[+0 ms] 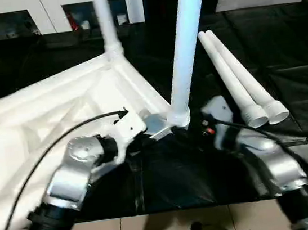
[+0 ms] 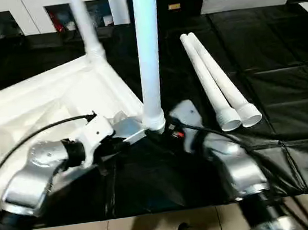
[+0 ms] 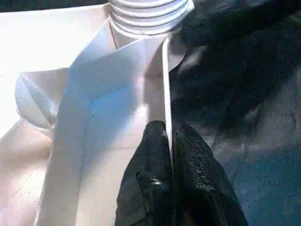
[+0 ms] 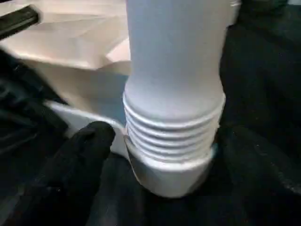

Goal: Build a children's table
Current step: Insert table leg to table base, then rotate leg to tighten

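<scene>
The table top lies upside down on the black cloth, ribbed underside up. The left gripper pinches the thin rim wall of the top between its two black fingers — closed on that edge, just short of the corner socket. In that socket a white leg stands upright, its threaded end partly seated in the collar. The right gripper sits on either side of this threaded end; one black finger shows beside the threads without touching them, so the jaws stand open around the leg. Beyond the left gripper, a second leg rises from the far corner. Two loose legs lie side by side on the cloth — near the right gripper's outer side.
</scene>
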